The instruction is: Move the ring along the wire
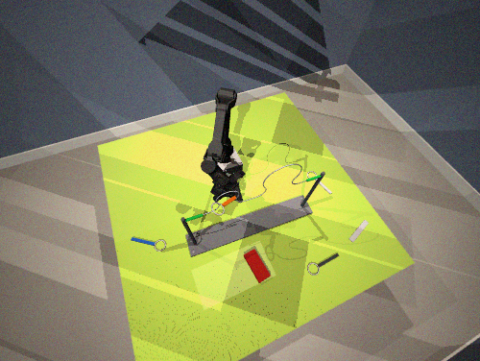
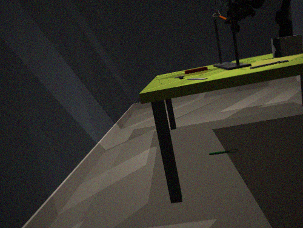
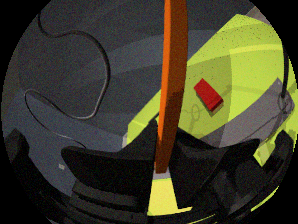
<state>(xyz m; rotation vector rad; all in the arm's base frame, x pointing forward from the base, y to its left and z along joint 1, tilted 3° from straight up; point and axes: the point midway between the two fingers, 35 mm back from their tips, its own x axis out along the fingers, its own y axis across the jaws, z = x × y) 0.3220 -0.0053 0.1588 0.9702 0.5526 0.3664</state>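
Orange handle (image 1: 229, 201) (image 2: 223, 17) (image 3: 172, 85) sits clamped between the claw's (image 1: 238, 198) (image 2: 228, 20) (image 3: 161, 167) fingers.
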